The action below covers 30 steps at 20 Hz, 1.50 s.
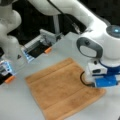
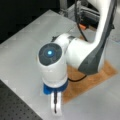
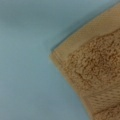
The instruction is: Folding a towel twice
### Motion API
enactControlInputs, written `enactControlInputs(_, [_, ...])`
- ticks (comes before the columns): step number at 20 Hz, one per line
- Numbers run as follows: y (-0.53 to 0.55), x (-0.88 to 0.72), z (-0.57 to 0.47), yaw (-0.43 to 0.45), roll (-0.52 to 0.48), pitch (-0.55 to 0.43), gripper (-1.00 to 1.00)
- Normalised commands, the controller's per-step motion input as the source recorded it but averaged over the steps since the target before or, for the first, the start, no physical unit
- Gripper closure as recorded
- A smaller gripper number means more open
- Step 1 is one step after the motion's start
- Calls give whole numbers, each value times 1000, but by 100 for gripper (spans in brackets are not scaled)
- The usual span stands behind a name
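A grey table (image 1: 62, 50) carries what look like black devices with orange tabs (image 1: 47, 50) at a front view's left.

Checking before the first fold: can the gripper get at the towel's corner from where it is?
Probably yes. The gripper hangs right by a corner of the flat towel, and the wrist view shows that corner on bare table, nothing covering it.

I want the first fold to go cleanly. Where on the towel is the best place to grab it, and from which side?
Probably a corner, from above: the towel lies flat, so only its edges lift. The gripper hangs over the corner seen in the wrist view.
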Motion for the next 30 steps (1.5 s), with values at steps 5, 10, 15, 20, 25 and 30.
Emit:
enactControlInputs(5, [66,309,-41,-37,-377,342,-100])
enactControlInputs(10, [-90,260,-147,64,-336,190,-100])
enactControlInputs(15, [-59,289,-127,62,-284,246,-100])
enactControlInputs(20, [74,321,-72,63,-291,190,-100])
enactControlInputs(25, [158,309,-1,37,-260,156,-100])
enactControlInputs(30, [219,297,-10,-7,-218,140,-100])
